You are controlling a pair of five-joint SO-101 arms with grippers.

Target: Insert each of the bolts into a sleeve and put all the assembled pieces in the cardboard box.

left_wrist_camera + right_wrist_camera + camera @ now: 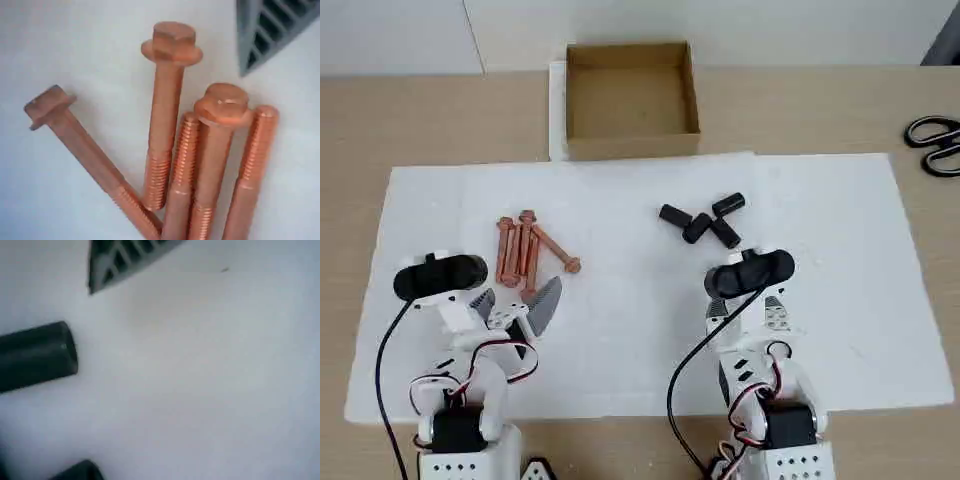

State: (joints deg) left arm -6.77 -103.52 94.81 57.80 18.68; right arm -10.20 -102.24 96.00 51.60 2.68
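Because the five copper-coloured hex-head bolts (523, 248) lie bunched and touching on the white sheet (820, 300), the left hand (520, 293), empty with jaws spread wide, should probably close on the splayed outer bolt (556, 251) alone. The cluster lies just ahead of that hand, well short of the open brown cardboard box (633, 146).

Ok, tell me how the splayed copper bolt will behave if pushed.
The splayed copper bolt looks like solid metal: probably stiff. Its round shank lies on the white sheet, so it may roll, curving around its wider flanged head.
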